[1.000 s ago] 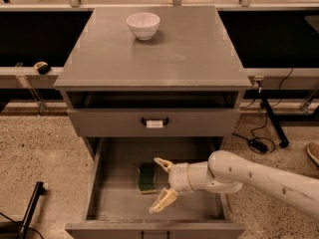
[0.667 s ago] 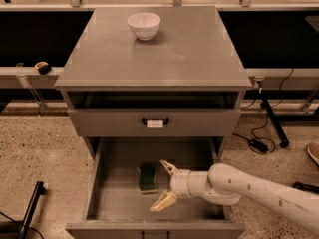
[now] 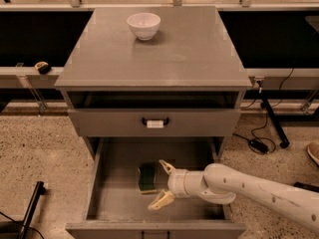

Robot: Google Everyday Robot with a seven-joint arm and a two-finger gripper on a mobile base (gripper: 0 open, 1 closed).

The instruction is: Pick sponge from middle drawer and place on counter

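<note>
Counter (image 3: 199, 59): you have a broad grey cabinet top filling the far half of the scene, with bare surface across its middle and right side.
Middle drawer (image 3: 112, 203): it is pulled out toward the near edge, its flat grey floor open to view below the cabinet.
Arm: the white arm comes in from the near right and reaches left, down into the open drawer.
Upper drawer front (image 3: 155, 122): it is shut, with a black handle and a white label, just above the open drawer.
White bowl (image 3: 143, 25): it sits upright on the far part of the counter, slightly left of centre, well apart from everything in the drawer.
Sponge (image 3: 146, 177): it lies on the drawer floor around the middle, green face up with a pale edge showing at its near end.
Pincer (image 3: 163, 184): it is inside the drawer just right of the sponge, fingers spread apart, one toward the far side and one toward the near side. You cannot tell whether either finger touches the sponge, and nothing is clamped.
Done: the drawer is open and your pincer is down at the sponge.
Left: by the look of it, you have the whole grasp ahead, then the lift out of the drawer and the placing on the counter.
</note>
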